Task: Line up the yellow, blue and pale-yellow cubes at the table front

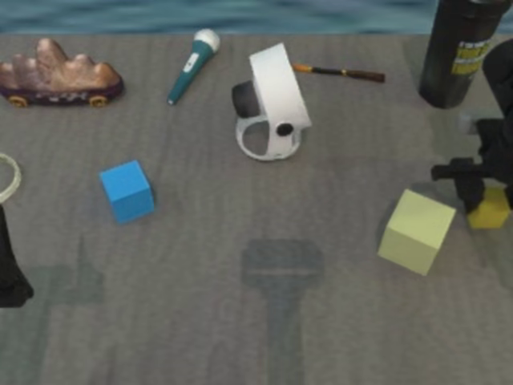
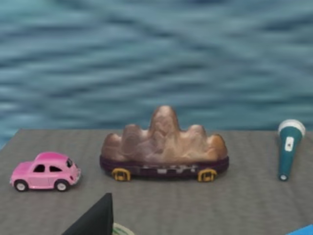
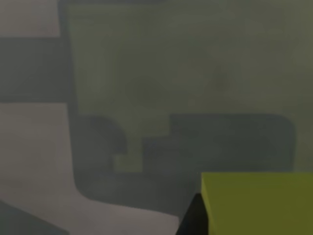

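Note:
The small yellow cube [image 1: 493, 212] sits near the table's right edge. My right gripper [image 1: 473, 191] hangs at its upper-left corner, partly covering it. The same cube [image 3: 259, 205] fills one corner of the right wrist view, with a dark part of the gripper beside it. Left of it lies the large pale-yellow cube [image 1: 417, 231], set at an angle. The blue cube [image 1: 127, 191] rests on the left half of the grey table [image 1: 264, 337]; its corner [image 2: 305, 231] shows in the left wrist view. My left gripper [image 1: 14, 290] is parked open at the left edge.
Along the back are a brown rock-shaped toy on wheels [image 1: 58, 76], a teal microphone [image 1: 191, 66], a white round device [image 1: 272, 104], a thin brush [image 1: 341, 74] and a black bottle [image 1: 465, 48]. A white ring [image 1: 6, 178] lies at the left edge. A pink car [image 2: 45, 172] stands far left.

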Robot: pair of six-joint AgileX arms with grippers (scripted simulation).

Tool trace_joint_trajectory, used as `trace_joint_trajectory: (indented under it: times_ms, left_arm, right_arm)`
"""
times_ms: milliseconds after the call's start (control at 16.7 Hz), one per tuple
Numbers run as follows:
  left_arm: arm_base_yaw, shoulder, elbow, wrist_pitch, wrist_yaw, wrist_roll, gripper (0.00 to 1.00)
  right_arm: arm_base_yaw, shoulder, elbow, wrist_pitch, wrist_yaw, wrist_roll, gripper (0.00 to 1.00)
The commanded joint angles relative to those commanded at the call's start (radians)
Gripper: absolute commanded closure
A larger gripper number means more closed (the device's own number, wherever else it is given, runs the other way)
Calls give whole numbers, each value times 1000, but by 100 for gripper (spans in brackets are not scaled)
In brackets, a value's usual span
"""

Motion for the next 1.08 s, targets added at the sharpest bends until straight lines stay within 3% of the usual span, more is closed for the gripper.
trace_joint_trajectory:
  times_ms: [600,1080]
  left_arm:
    - [0,0,0,0,0,0,0]
    - [0,0,0,0,0,0,0]
  right_arm:
    - [5,-124,152,-243,2,-3,100]
    - [39,-144,142,-253,3,36,100]
